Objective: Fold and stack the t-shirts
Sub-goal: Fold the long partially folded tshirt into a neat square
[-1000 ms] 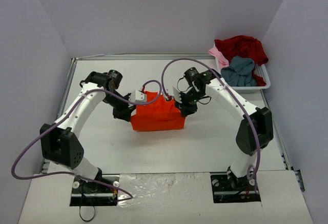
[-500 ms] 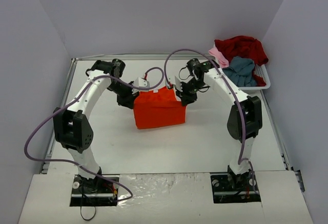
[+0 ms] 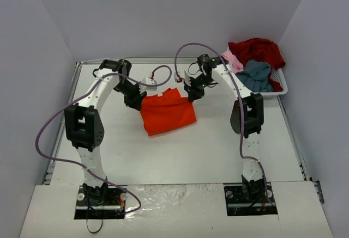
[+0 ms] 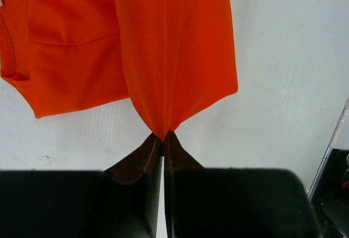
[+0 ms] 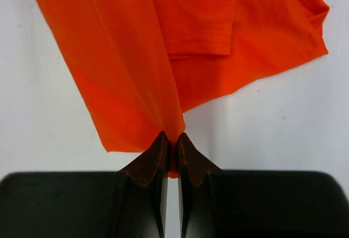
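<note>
white table (image 3: 218, 151); left tool (image 4: 163, 136), right tool (image 5: 173, 139) clamp orange t-shirt (image 3: 166, 114).

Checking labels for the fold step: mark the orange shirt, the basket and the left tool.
orange shirt (image 3: 168, 113), top external view, middle of the cloth.
basket (image 3: 260, 92), top external view, near rim.
left tool (image 4: 163, 135), left wrist view, between the fingertips, where they pinch the shirt.

White table (image 3: 218, 145), plain pale grey walls (image 3: 163, 14) (three sides), even light
</note>
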You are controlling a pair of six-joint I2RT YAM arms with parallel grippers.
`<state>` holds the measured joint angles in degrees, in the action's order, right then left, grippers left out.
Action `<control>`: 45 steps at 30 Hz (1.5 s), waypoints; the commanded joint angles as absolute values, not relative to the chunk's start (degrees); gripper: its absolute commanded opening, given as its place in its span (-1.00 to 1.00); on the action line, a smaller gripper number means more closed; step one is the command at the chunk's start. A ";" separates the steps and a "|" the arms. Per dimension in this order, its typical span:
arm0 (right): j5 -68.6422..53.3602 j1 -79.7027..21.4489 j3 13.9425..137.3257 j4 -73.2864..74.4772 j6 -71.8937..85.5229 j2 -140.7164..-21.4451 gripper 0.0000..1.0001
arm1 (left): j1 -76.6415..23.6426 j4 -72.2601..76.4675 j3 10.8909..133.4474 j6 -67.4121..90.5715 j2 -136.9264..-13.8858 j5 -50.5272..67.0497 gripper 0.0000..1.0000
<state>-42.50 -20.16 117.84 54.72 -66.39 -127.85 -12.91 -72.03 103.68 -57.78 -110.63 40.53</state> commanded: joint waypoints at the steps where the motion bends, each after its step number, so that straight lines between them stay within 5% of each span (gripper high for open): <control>1: -45.61 -19.16 124.86 57.31 -66.36 -131.74 -1.00 | -11.78 -73.74 107.05 -58.89 -112.14 41.48 -0.95; 11: -50.71 -19.34 136.23 54.50 -65.48 -143.17 -1.00 | -9.67 -71.82 107.58 -58.71 -118.12 39.47 -0.95; 42: -58.62 -20.21 142.55 36.31 -51.08 -145.54 -1.00 | -7.47 -47.46 93.34 -44.56 -110.39 35.51 -0.95; 43: -58.80 -20.56 143.43 35.60 -50.37 -147.37 -0.96 | -7.38 -47.46 92.73 -44.73 -110.74 34.99 -0.95; 45: -59.06 -21.53 146.68 32.10 -47.57 -149.40 -0.37 | -7.38 -47.29 92.03 -45.61 -111.18 33.05 -0.95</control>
